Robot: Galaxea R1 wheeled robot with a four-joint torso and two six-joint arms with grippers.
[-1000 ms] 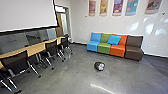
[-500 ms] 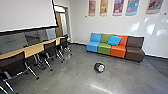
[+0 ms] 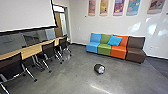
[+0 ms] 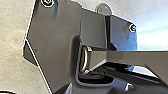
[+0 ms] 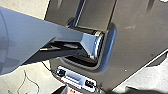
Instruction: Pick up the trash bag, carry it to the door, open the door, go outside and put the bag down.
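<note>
Zero steps look done, all remain, from pickup to setting down outside: the trash bag (image 3: 99, 69) lies on the floor (image 3: 72, 77) towards one o'clock; either tool's state, I cannot tell.

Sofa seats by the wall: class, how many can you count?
4, in one row from the picture's left: blue seat, green seat, orange seat, brown seat. None seems hidden; a cushion partly covers two.
</note>
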